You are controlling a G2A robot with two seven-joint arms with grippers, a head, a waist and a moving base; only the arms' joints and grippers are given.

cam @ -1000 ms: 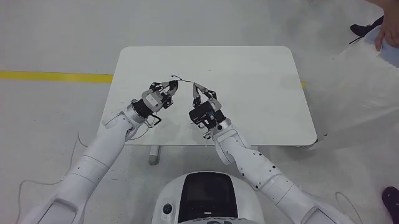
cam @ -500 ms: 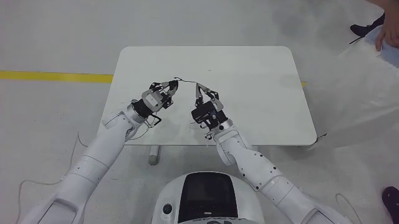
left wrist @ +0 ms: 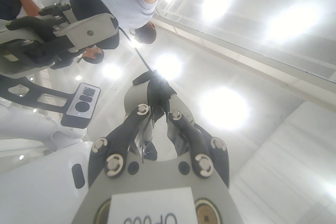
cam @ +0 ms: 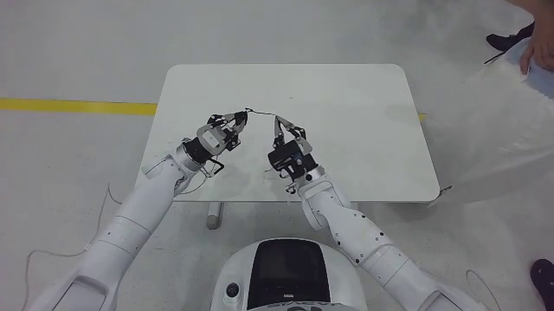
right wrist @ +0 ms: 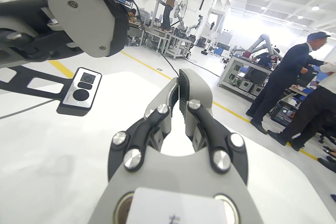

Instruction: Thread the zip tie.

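Note:
A thin black zip tie (cam: 260, 113) hangs in the air between my two grippers, above the near middle of the white table (cam: 346, 103). My left gripper (cam: 242, 118) is shut on one end of it; in the left wrist view the zip tie (left wrist: 140, 55) runs out from my left gripper (left wrist: 157, 87) toward the other arm's finger (left wrist: 89, 28). My right gripper (cam: 278, 120) is shut on the other end. In the right wrist view the zip tie (right wrist: 160, 51) leaves my right gripper (right wrist: 179, 78) as a fine strand toward the left arm's finger (right wrist: 86, 25).
The table has rounded corners, and bare surface stretches to the right (cam: 381, 155) and far side of the grippers. A yellow floor line (cam: 78, 106) runs past the table's left edge.
My right gripper has shifted slightly to the right with its end of the zip tie. The left gripper has stayed in place.

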